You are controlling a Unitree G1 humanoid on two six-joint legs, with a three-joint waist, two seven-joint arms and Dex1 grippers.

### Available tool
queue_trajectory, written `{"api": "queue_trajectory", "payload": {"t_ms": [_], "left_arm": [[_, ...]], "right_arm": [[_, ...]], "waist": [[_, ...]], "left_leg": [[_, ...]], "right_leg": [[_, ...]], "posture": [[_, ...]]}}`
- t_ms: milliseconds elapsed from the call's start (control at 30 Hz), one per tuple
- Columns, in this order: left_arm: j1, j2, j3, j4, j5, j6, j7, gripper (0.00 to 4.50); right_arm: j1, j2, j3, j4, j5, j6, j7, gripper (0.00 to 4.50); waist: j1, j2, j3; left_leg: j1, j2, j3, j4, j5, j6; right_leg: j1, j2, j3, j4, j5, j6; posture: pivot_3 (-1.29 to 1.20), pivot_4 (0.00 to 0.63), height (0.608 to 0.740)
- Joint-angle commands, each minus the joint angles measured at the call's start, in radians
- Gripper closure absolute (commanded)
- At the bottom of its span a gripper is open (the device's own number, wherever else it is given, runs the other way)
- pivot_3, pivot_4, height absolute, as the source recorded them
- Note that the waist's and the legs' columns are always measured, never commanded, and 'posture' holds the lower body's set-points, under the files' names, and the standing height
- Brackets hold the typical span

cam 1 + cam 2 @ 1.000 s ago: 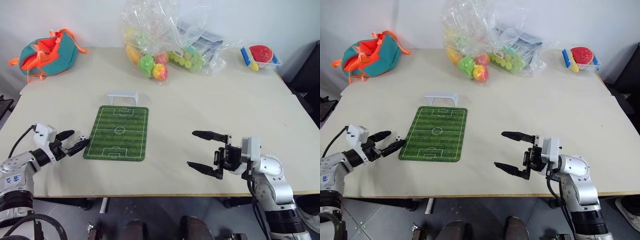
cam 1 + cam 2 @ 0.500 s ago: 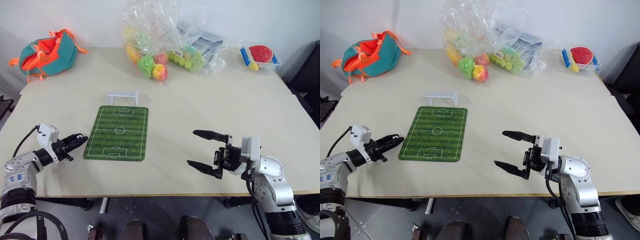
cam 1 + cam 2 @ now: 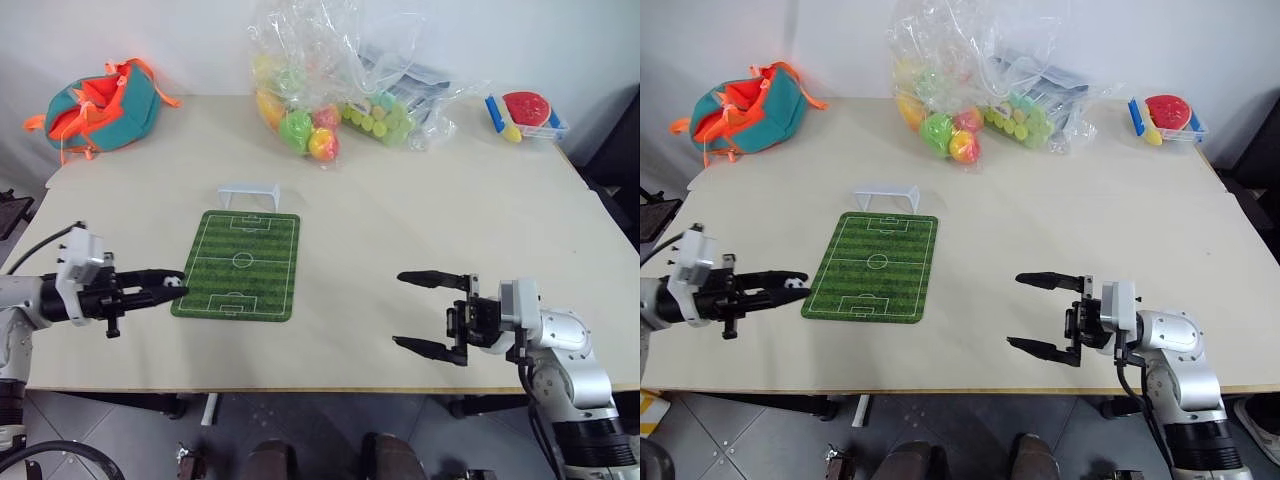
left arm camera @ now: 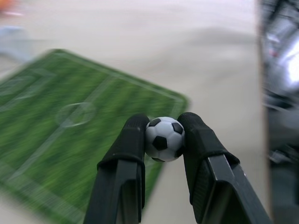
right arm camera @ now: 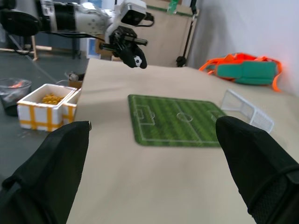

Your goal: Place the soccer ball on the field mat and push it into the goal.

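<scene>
now l gripper pinches soccer ball nr field mat.

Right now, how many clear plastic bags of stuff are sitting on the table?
2. One clear plastic bag of large bright balls sits at the table's far edge, beyond the small white goal frame; another of small green balls lies beside it. More may be hidden behind.

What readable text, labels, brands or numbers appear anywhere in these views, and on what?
None can be read.
The field mat carries only white pitch lines, no lettering.
The soccer ball shows black patches, no print.
The clear plastic bags hold things whose markings are too small to read.
</scene>
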Motion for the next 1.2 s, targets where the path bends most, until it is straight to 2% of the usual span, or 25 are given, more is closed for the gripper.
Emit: {"api": "queue_trajectory", "payload": {"t_ms": [33,233,367,1000,1067,1200], "left_arm": [[-0.076,-0.091,-0.122,0.093,0.119,-0.164,-0.009,3.63],[-0.165,-0.149,-0.156,0.284,0.208,-0.348,0.028,3.63],[-0.216,-0.188,-0.175,0.372,0.223,-0.382,0.033,3.63],[-0.277,-0.204,-0.202,0.505,0.270,-0.445,-0.007,3.63],[-0.277,-0.205,-0.200,0.506,0.269,-0.439,-0.001,2.89],[-0.275,-0.209,-0.189,0.507,0.266,-0.452,0.013,1.74]], "right_arm": [[0.012,-0.017,-0.012,0.014,0.008,-0.014,0.048,0.00],[0.026,0.025,0.009,-0.006,-0.029,-0.015,-0.018,0.00],[0.018,0.080,0.028,-0.032,-0.071,-0.019,-0.107,0.00],[0.023,0.075,0.040,-0.136,-0.068,0.043,-0.199,0.00],[0.022,0.074,0.040,-0.141,-0.067,0.050,-0.202,0.00],[0.019,0.074,0.041,-0.143,-0.066,0.059,-0.206,0.00]], "waist": [[0.002,0.000,0.000],[-0.004,-0.001,0.000],[-0.001,-0.001,0.000],[-0.001,-0.001,0.000],[-0.001,-0.001,0.000],[-0.001,-0.001,0.000]], "left_leg": [[0.000,0.000,0.000,0.000,0.000,0.000],[0.000,0.000,0.001,0.001,0.000,0.000],[0.000,0.000,0.002,0.002,0.000,0.000],[0.000,0.000,0.001,0.002,0.000,0.000],[0.000,0.000,0.002,0.002,0.000,0.000],[0.000,0.000,0.001,0.002,0.000,0.000]], "right_leg": [[0.000,0.000,0.000,0.000,0.000,0.000],[-0.001,0.001,0.001,0.000,0.000,0.000],[-0.001,0.001,0.001,0.001,0.000,0.000],[-0.001,0.001,0.001,0.001,0.000,0.000],[-0.001,0.001,0.001,0.001,0.000,0.000],[-0.001,0.001,0.001,0.001,0.000,0.000]], "posture": [[0.00,0.150,0.740],[0.00,0.150,0.740],[0.00,0.150,0.740],[0.00,0.150,0.740],[0.00,0.150,0.740],[0.00,0.150,0.740]]}}
